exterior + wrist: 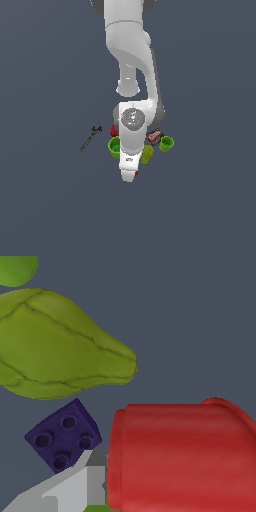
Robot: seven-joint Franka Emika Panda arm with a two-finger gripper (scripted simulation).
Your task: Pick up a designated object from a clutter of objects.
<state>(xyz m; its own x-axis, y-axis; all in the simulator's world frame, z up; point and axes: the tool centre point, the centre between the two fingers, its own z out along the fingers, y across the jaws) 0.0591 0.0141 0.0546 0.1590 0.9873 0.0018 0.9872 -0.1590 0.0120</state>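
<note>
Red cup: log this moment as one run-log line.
target: red cup on its side | claw: one finger beside cup, state unclear | neighbours: purple block, pear shape | lifted: cannot tell

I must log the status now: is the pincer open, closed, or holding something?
Pincer: cannot be told. One grey finger shows in the wrist view beside the red cup lying on its side; the other finger is not visible.
</note>
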